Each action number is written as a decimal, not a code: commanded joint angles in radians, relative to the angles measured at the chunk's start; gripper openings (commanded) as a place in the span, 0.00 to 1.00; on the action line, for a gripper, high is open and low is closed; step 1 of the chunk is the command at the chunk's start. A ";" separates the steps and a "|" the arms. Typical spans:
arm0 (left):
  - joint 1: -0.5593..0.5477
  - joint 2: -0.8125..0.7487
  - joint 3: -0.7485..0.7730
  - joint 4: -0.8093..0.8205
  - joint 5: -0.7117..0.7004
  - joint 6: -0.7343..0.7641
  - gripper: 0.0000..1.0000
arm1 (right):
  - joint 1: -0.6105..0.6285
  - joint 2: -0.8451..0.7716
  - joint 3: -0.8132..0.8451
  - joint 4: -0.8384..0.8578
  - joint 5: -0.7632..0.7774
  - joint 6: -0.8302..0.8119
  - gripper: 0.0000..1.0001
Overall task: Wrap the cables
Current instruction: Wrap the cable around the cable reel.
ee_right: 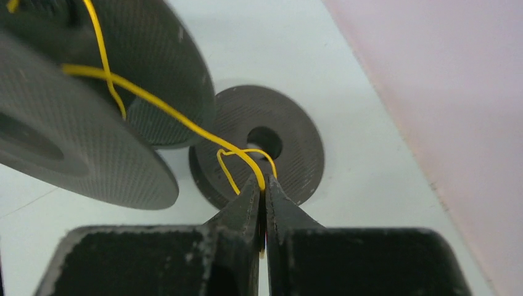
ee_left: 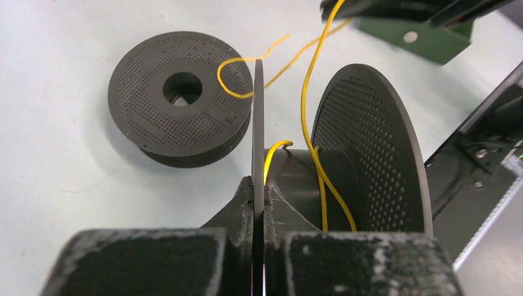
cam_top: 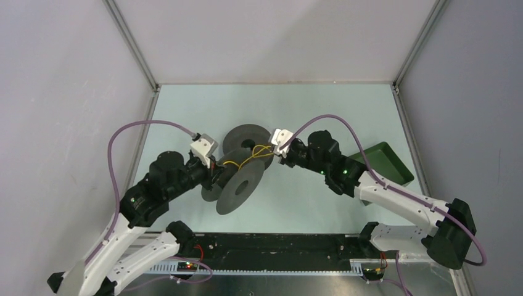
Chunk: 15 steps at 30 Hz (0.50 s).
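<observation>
Right gripper (ee_right: 262, 185) pinched tight on the yellow cable (ee_left: 303, 98), which ran to the hub of the spool (ee_left: 376, 142) the left gripper (ee_left: 259, 185) clamped by one flange. Only a turn or so sat on that hub, slack looping loose: early days, most winding seemingly left. A second spool (ee_left: 179, 98) lay flat nearby.

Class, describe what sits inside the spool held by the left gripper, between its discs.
A yellow cable loops loosely over the core, then runs out to the right gripper. The core's underside is hidden, so further turns cannot be counted.
</observation>
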 commanded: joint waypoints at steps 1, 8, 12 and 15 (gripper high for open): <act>0.053 -0.023 0.089 0.067 0.130 -0.108 0.00 | -0.056 -0.041 -0.071 0.070 -0.163 0.120 0.06; 0.105 -0.034 0.120 0.120 0.184 -0.226 0.00 | -0.146 -0.063 -0.194 0.206 -0.343 0.249 0.09; 0.139 -0.047 0.115 0.185 0.199 -0.309 0.00 | -0.160 -0.054 -0.237 0.279 -0.408 0.298 0.12; 0.159 -0.059 0.108 0.236 0.194 -0.370 0.00 | -0.166 -0.042 -0.273 0.358 -0.427 0.340 0.17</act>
